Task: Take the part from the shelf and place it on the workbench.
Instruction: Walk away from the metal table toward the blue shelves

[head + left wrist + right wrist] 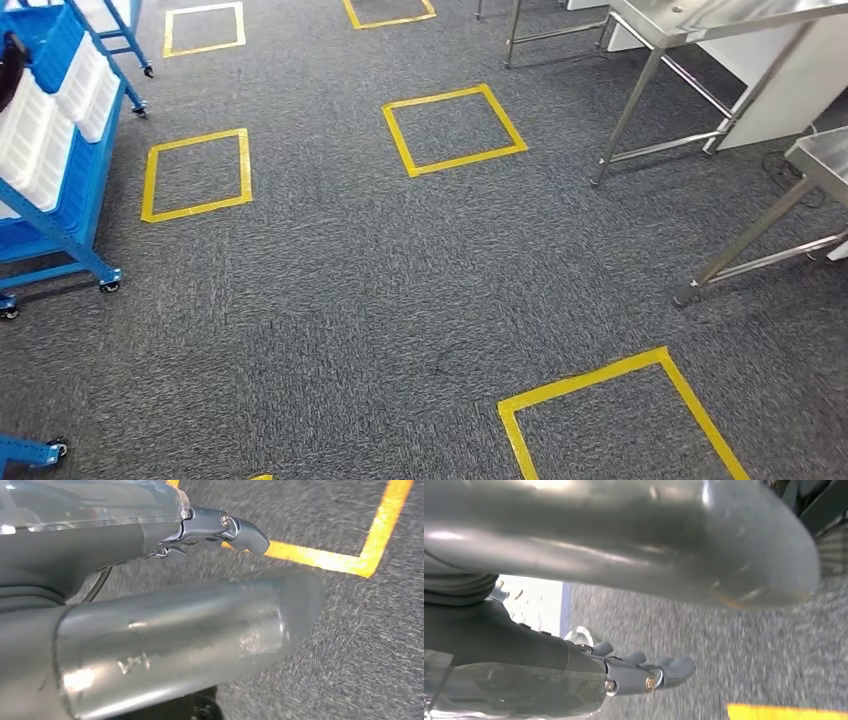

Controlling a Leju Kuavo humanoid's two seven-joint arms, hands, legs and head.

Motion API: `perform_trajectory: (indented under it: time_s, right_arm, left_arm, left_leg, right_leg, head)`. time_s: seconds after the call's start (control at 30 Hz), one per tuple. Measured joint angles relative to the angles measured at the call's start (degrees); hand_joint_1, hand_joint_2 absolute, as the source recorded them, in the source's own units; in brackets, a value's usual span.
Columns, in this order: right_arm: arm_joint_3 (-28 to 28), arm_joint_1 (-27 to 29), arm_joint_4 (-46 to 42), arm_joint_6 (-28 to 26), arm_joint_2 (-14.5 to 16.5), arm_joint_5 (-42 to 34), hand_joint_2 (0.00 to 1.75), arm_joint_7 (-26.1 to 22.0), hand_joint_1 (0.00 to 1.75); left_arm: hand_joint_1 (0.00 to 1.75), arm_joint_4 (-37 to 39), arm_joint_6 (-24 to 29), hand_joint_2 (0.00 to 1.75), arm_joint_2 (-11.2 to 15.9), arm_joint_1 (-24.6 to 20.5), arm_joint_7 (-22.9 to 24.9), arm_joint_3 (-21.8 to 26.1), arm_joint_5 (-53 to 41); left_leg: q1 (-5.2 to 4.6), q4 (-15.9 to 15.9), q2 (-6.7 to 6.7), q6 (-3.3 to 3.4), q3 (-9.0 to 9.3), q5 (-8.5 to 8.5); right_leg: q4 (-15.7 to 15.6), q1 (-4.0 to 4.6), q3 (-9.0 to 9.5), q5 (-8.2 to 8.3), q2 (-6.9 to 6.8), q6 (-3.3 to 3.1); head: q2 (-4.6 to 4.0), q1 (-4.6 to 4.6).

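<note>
The blue wheeled shelf (75,205) stands at the left of the head view, with white trays (40,130) on its sloped levels. A dark object (8,62) lies at the shelf's top, cut off by the picture's edge, so I cannot tell what it is. The steel workbench (700,20) stands at the far right. My left hand (175,625) hangs over grey carpet with its fingers (235,527) stretched out and apart from the thumb, holding nothing. My right hand (624,555) hangs the same way, fingers (654,672) extended and empty.
Yellow tape squares (455,130) mark the grey carpet between shelf and benches. A second steel table (825,150) juts in at the right edge, its legs reaching onto the floor. Part of another blue frame (25,452) sits at the lower left.
</note>
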Motion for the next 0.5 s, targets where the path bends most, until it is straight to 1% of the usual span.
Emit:
perform_trajectory:
  time_s: [0.03,0.07,0.1,0.13,0.17,0.2,0.23,0.27,0.3,0.33,0.37,0.4,0.43,0.47,0.5]
  right_arm:
    - [0.0,0.0,0.0,0.0,-0.2,0.0,0.00,0.0,0.00]
    - [0.0,0.0,0.0,0.0,-0.4,0.0,0.00,0.0,0.00]
    - [0.0,0.0,0.0,0.0,-0.6,0.1,0.00,0.0,0.00]
    - [0.0,-0.1,0.0,0.1,-0.7,0.1,0.00,0.0,0.00]
    - [0.0,-0.1,0.0,0.1,-0.8,0.1,0.00,0.0,0.00]
    - [0.0,-0.2,0.0,0.1,-0.9,0.1,0.00,0.0,0.00]
    - [0.0,-0.2,0.0,0.2,-0.9,0.2,0.00,0.0,0.00]
    - [0.0,-0.3,0.0,0.4,-0.9,0.3,0.00,0.0,0.00]
    - [0.0,-0.4,0.0,0.5,-0.9,0.4,0.00,0.0,0.00]
    - [0.0,-0.5,0.0,0.6,-0.9,0.5,0.00,0.0,0.00]
    - [0.0,-0.7,0.0,0.6,-0.9,0.6,0.00,0.0,0.00]
    - [0.0,-0.8,0.0,0.6,-0.9,0.8,0.00,0.1,0.00]
    - [0.0,-0.8,0.0,0.6,-0.8,0.9,0.00,0.1,0.00]
    - [0.0,-0.7,0.0,0.6,-0.6,1.0,0.00,0.1,0.00]
    - [0.0,-0.6,0.0,0.6,-0.4,1.1,0.00,0.1,0.00]
  left_arm:
    - [0.00,0.0,0.0,0.00,0.0,0.0,0.0,0.0,0.0]
    - [0.00,0.0,0.0,0.00,0.0,0.0,0.0,0.0,0.0]
    - [0.00,0.0,0.0,0.00,0.0,0.1,0.0,0.0,0.0]
    - [0.00,0.0,0.0,0.00,0.0,0.1,0.0,0.0,0.0]
    - [0.00,0.0,0.0,0.00,0.1,0.2,0.0,0.0,0.0]
    - [0.00,0.0,0.0,0.00,0.1,0.1,0.0,0.0,0.0]
    - [0.00,0.0,0.0,0.00,0.1,0.1,0.0,0.0,0.0]
    - [0.00,0.0,0.0,0.00,0.1,0.1,0.0,0.0,0.1]
    - [0.00,0.0,0.0,0.00,0.1,0.1,0.0,0.0,0.1]
    - [0.00,0.0,0.0,0.00,0.1,0.2,0.0,0.0,0.1]
    - [0.00,0.0,0.0,0.00,0.1,0.3,0.0,0.0,0.1]
    - [0.00,0.0,0.0,0.00,0.1,0.4,0.0,0.0,0.1]
    - [0.00,0.0,0.0,0.00,0.1,0.4,0.0,0.0,0.1]
    - [0.00,0.0,-0.1,0.00,0.1,0.4,0.1,0.0,0.1]
    - [0.00,0.0,-0.1,0.00,0.1,0.3,0.1,0.0,0.1]
  left_leg:
    - [0.15,3.6,0.45,-0.20,-1.81,-1.47]
    - [0.29,5.9,0.65,-0.39,-2.93,-2.02]
    - [0.40,6.1,0.82,-0.53,-2.99,-1.49]
    - [0.47,4.1,1.09,-0.60,-1.86,0.00]
    - [0.48,0.3,1.78,-0.56,0.24,1.95]
    - [0.35,-3.6,2.94,-0.35,2.37,3.35]
    - [0.21,-6.7,3.81,0.00,4.05,4.34]
    - [0.04,-8.4,4.42,0.40,4.95,4.69]
    - [-0.16,-8.9,4.48,0.80,5.03,4.57]
    - [-0.20,-9.0,3.87,1.17,4.88,4.73]
    - [-0.13,-9.2,3.35,1.54,4.91,4.88]
    - [-0.05,-9.5,2.84,1.90,5.00,5.09]
    - [0.07,-9.8,2.33,2.30,5.12,5.31]
    - [0.13,-10.1,1.84,2.62,5.23,5.50]
    - [0.06,-10.1,1.28,2.82,5.13,5.57]
  right_leg:
    - [0.1,0.10,0.01,-0.12,-0.93,-0.15]
    - [0.1,0.15,0.02,-0.25,-1.79,-0.17]
    - [0.2,0.17,0.07,-0.39,-2.57,-0.12]
    - [0.3,0.15,0.20,-0.56,-3.32,0.00]
    - [0.4,0.13,0.42,-0.77,-4.04,0.18]
    - [0.5,0.22,0.64,-1.00,-4.69,0.44]
    - [0.5,0.33,0.84,-1.23,-5.28,0.72]
    - [0.6,0.45,0.98,-1.38,-5.78,1.02]
    - [0.6,0.58,1.07,-1.46,-6.22,1.31]
    - [0.5,0.58,1.19,-1.48,-6.64,1.58]
    - [0.6,0.47,1.32,-1.62,-6.76,1.89]
    - [1.0,0.34,1.28,-2.12,-6.04,2.18]
    - [2.6,0.17,0.67,-3.32,-4.71,2.40]
    - [5.2,0.01,-0.50,-4.98,-3.12,2.55]
    - [8.9,-0.05,-2.27,-6.91,-1.64,2.62]
  head:
    - [0.00,0.01]
    - [0.00,0.01]
    - [0.00,0.00]
    - [0.00,0.00]
    - [0.00,-0.01]
    - [0.00,-0.01]
    - [0.00,0.01]
    - [0.00,0.01]
    - [0.00,0.01]
    - [0.00,0.01]
    - [0.00,0.00]
    - [0.00,0.01]
    - [0.00,0.01]
    - [0.00,0.01]
    - [0.00,0.01]
